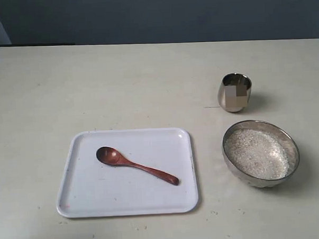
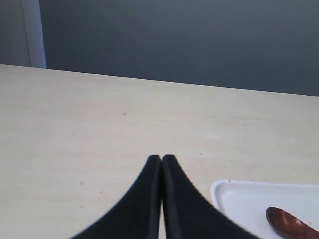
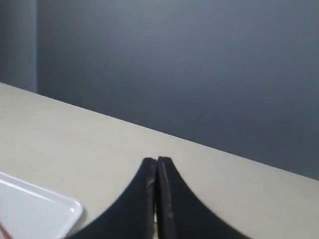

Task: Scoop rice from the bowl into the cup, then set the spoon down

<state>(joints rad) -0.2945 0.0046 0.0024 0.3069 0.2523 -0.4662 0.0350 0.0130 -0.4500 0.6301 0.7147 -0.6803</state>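
My left pincer point(image 2: 161, 158) is shut tight. Its two black fingers press flat together from top to tip, with nothing between them. It hangs over the bare worktop point(image 1: 121, 84) and touches nothing.

My right pincer point(image 3: 156, 160) is the same. Its two black fingers are closed against each other and it holds nothing. It also hangs over the pale worktop.

Near my left pincer I can see one round corner of the white tray point(image 2: 234, 194). The dark round end of the spoon point(image 2: 289, 224) peeks in there, lying on the tray. A corner of the tray shows near my right pincer too.

From the camera that sees it all, the tray lies flat on the worktop, on the left side. The spoon lies in the middle of the tray. It is reddish brown and shiny. Its oval end points up and to the left, and its thin handle points down and to the right.

To the right of the tray, apart from it, sits the bowl point(image 1: 293, 145). It is wide, round and shiny. The rice point(image 1: 256, 153) fills it in a pale, grainy heap.

Behind the bowl, close by but not touching it, the cup point(image 1: 235, 93) stands upright. I cannot tell what is inside it.
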